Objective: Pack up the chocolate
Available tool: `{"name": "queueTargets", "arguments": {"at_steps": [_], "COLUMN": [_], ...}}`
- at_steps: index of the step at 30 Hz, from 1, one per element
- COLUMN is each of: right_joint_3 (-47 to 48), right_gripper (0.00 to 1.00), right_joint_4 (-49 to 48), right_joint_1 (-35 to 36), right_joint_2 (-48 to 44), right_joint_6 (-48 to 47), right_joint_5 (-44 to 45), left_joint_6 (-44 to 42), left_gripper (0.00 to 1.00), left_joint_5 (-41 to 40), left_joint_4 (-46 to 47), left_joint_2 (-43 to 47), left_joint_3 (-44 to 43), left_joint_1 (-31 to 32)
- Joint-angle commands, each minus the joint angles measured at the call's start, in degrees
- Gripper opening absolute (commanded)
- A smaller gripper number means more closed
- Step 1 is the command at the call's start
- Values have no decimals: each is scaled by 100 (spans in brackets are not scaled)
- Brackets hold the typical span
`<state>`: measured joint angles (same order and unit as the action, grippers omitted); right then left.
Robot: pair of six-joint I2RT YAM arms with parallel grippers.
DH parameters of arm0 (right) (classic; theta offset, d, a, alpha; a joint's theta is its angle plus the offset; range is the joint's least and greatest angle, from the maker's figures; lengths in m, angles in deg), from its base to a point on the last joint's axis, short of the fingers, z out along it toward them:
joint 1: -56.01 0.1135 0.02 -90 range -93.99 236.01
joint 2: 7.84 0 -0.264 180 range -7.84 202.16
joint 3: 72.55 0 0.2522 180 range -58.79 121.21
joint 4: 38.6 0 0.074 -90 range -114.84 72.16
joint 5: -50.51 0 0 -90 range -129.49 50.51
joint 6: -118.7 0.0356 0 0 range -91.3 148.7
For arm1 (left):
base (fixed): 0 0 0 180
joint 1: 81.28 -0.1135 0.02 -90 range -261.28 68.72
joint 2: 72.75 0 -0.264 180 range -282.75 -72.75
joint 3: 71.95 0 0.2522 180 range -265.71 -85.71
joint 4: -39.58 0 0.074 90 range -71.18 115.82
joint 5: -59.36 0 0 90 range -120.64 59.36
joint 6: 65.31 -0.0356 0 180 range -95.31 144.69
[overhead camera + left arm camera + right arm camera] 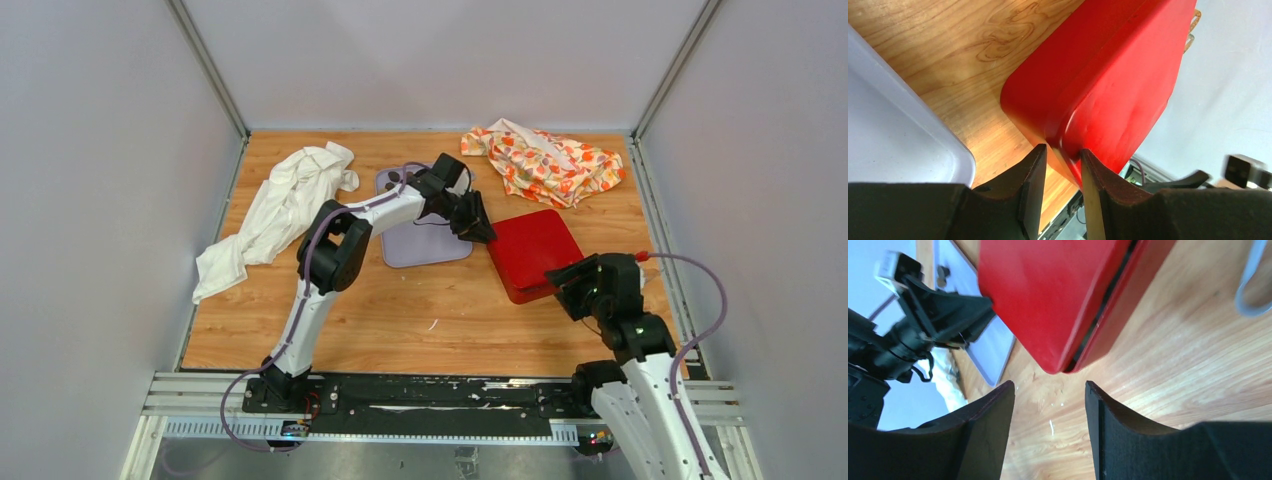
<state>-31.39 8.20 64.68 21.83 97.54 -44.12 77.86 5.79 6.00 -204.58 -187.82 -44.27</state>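
One shut red box (533,250), contents out of sight

One red box (530,250), one lilac tray (425,248), two cloths (280,215) (545,160), perhaps two chocolates (393,180)

The left arm (300,315) at the lower left and the right arm (652,395) at the lower right are white tubes with chunky black joints. A thin grey-purple cable (716,300) runs along each one. Both arms stand on a black plate (430,392) laid over silver rails (200,385). The left gripper (1063,151) and the right gripper (1048,384) have black, pointed fingers
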Motion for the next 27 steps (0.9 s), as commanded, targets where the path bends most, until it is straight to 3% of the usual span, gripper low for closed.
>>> {"name": "queueTargets", "arguments": {"at_steps": [1,5,9,12,27], "right_joint_3": [1048,1772,2145,2153,513], "right_gripper": [61,63,63,64,67], "right_joint_4": [1183,1358,1556,1420,-168], "right_joint_1": [75,-294,-1110,-1538,-2036], "right_joint_2": [266,1226,2535,3013,2452], "right_joint_6": [-1342,-1890,-2134,-2210,-1860], "right_joint_5": [1519,1866,950,-40,-1183], "left_joint_6": [-382,-535,-609,-680,-834], "left_gripper": [37,38,39,39,38], "left_joint_5": [108,149,172,165,206], "left_joint_4": [-466,-639,-721,-792,-903], "left_joint_2": [-141,-190,-238,-230,-233], "left_joint_3": [-232,-319,-370,-376,-354], "left_joint_1": [91,134,196,218,236]}}
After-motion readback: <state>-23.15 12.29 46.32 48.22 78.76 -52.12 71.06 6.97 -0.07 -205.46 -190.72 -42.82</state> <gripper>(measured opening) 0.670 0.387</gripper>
